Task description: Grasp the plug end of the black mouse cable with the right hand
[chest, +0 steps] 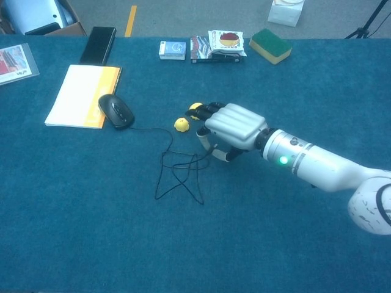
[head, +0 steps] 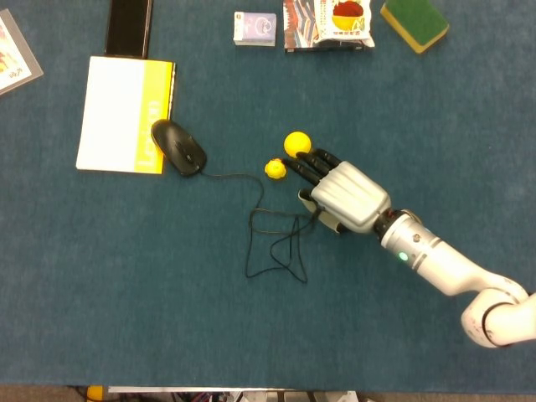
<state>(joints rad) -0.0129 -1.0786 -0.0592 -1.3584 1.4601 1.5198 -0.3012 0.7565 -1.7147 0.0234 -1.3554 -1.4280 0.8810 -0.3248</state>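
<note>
Blue felt-like cloth covers the table (head: 126,276) you are working on. From the head camera, your right hand (head: 339,191) lies palm down just right of the middle, its dark fingers (head: 306,167) stretched toward two yellow balls: the larger ball (head: 296,142) sits just past the fingertips, the smaller ball (head: 274,168) just beside them to the left. The black mouse (head: 177,146) rests with one edge over the yellow-and-white notebook (head: 121,113), and its black cable (head: 272,243) runs right from the mouse, then drops into a loose tangle of loops below and left of your hand. One strand leads up under the thumb side of the palm, where the plug end must be, but the hand hides it; you cannot tell from this view whether the fingers are closed on it. Along the far edge you have a black phone (head: 128,25), a small card box (head: 255,28), a snack packet (head: 328,23) and a green-and-yellow sponge (head: 414,23).

From the chest camera, the same right hand (chest: 232,127) sits knuckles up, fingers extended over the larger ball (chest: 195,108), the smaller ball (chest: 181,124) to its left. The thumb curls beneath the palm where the cable (chest: 180,177) reaches it; the plug itself is too hidden to make out, so the grasp cannot be confirmed. The mouse (chest: 116,111) lies well apart to the left.
</note>
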